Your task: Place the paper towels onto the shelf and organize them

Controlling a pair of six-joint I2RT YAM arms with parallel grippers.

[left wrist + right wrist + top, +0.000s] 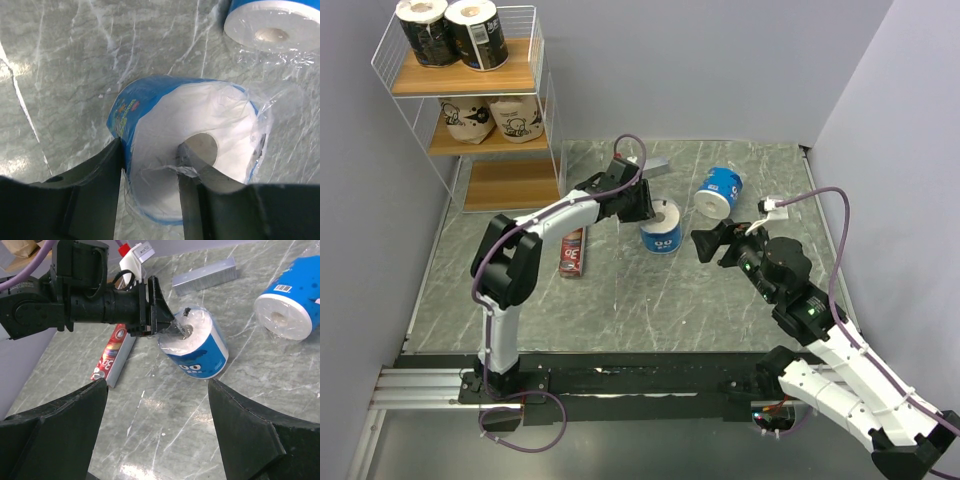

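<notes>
The right hand (pixel 701 246) hangs apart, empty. Ahead of it the left hand (pixel 150 150) pinches the wall of a blue-and-white paper towel roll (pixel 200 115) on the counter (pixel 620 300), one finger in its core. Best lift slowly, keeping it upright, toward the shelf (pixel 510 185) behind that wrist, whose bottom board is bare.

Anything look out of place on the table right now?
The farther blue-and-white roll lies tipped on its side. The nearer blue-and-white roll stands upright, the left gripper pinching its wall through the core.
</notes>
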